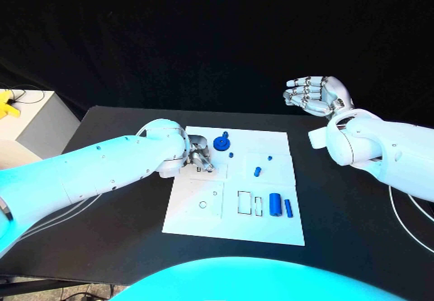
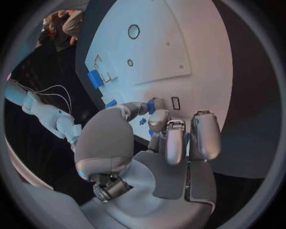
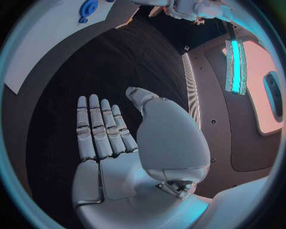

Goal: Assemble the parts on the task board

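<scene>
The white task board [image 1: 237, 216] lies mid-table. Near its far edge lies a blue round part [image 1: 221, 145], which also shows in the right wrist view [image 3: 89, 8]. Small blue pegs [image 1: 258, 170] lie mid-board, and a blue cylinder [image 1: 275, 202] and a blue bar [image 1: 288, 207] lie near the right edge. My left hand [image 1: 200, 157] is low over the board's far left corner, fingers curled, beside the round part. In its wrist view, bits of blue [image 2: 152, 104] show between thumb and fingertips [image 2: 158, 119]; a grip is unclear. My right hand [image 1: 315, 95] is raised beyond the board's far right corner, fingers [image 3: 98, 126] spread, holding nothing.
A white cabinet [image 1: 41, 122] with a yellow object [image 1: 8, 104] stands off the table's far left. Thin cables [image 1: 411, 210] hang by my right arm. Outlined slots [image 1: 246, 202] mark the board's near half. Bare black table [image 1: 118, 238] surrounds the board.
</scene>
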Motion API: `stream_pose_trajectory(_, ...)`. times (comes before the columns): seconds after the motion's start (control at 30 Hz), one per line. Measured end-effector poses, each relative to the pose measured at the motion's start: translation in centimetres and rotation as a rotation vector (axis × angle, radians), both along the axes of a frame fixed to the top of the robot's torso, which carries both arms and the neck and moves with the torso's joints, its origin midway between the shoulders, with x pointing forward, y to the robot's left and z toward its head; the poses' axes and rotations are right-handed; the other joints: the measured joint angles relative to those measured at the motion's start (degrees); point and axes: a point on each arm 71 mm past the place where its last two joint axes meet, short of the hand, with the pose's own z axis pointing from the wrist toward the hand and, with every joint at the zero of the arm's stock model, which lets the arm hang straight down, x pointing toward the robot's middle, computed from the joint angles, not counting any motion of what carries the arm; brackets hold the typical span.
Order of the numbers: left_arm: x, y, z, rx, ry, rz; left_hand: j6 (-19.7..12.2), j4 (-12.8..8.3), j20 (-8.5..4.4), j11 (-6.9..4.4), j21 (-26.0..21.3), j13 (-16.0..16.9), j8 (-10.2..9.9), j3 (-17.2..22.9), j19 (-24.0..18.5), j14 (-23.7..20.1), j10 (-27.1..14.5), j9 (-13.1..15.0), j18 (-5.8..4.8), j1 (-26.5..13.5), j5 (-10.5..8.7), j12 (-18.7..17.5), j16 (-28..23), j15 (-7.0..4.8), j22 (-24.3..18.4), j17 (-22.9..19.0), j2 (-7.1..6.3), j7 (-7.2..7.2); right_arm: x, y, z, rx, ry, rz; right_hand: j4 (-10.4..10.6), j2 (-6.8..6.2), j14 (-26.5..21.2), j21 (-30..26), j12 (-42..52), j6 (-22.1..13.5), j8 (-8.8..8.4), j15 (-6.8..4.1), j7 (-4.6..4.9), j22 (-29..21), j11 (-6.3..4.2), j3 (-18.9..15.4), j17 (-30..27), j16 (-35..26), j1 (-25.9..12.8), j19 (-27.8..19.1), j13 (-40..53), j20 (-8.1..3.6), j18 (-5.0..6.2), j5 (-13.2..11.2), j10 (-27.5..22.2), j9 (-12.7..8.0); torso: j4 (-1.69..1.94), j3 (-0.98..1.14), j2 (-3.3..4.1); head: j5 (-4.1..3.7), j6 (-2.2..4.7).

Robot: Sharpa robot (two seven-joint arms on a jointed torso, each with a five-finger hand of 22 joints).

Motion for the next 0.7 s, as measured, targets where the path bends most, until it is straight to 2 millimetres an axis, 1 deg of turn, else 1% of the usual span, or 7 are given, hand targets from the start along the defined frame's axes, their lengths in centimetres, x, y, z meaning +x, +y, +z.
stream_pose_trajectory(0.07,-0.03,0.0,0.0,0.001,-0.001,-0.001,0.01,0.0,0.0,0.0,0.0,0.09,0.0,0.0,0.0,0.2,0.0,0.0,0.0,0.0,-0.01,0.0,0.0,-0.2,0.19,0.0,0.0,0.0,0.0,-0.01,-0.01,0.0,0.0,0.0,0.0,0.0,0.0,0.0,0.0,0.0,0.0,0.0,0.0,0.0,0.0,0.0,0.0,0.0,0.0,0.0,0.0,0.0,0.0,0.0,0.0,0.0,0.01,0.0,0.0,-0.01,0.0)
stream_pose_trajectory(0.57,0.12,-0.04,-0.05,0.0,0.005,0.006,0.79,0.16,0.0,-0.01,0.21,0.09,0.12,0.16,0.0,0.21,0.42,0.1,0.0,0.0,0.19,0.0,-0.01,-0.2,0.19,0.0,0.0,-0.19,-0.02,-0.02,-0.03,0.0,0.001,0.001,0.0,0.0,0.0,0.0,0.0,0.0,0.0,0.0,0.0,-0.05,0.0,0.0,0.0,0.0,0.0,0.0,0.0,0.0,0.0,0.0,0.0,-0.05,0.0,-0.02,0.02,-0.05,0.0)
stream_pose_trajectory(0.63,0.2,-0.03,-0.16,0.0,0.009,0.01,0.8,0.16,0.0,-0.01,0.21,0.08,0.13,0.16,0.0,0.2,0.42,0.07,0.0,0.0,0.18,0.0,-0.01,-0.2,0.13,0.0,0.0,-0.19,-0.03,-0.01,-0.03,0.0,0.001,0.001,0.0,-0.02,0.0,0.0,-0.38,0.0,0.0,0.0,0.0,-0.17,0.16,0.0,-0.17,0.0,-0.02,0.0,0.0,0.0,0.0,0.0,0.16,-0.11,-0.02,0.01,0.02,-0.05,0.0)
stream_pose_trajectory(0.7,0.23,-0.04,-0.36,0.0,0.016,0.015,0.8,0.24,0.0,-0.01,0.21,0.09,0.15,0.24,0.0,0.2,0.42,0.05,0.0,-0.41,-0.04,0.0,-0.01,-0.2,0.06,0.0,0.41,-0.19,-0.03,-0.02,-0.03,0.0,0.001,0.001,0.0,-0.24,0.0,0.0,-0.38,0.0,0.0,0.0,0.0,-0.19,0.17,0.0,-0.21,0.0,-0.23,0.0,0.0,0.0,0.0,0.0,0.17,-0.11,-0.03,0.02,0.02,-0.05,0.0)
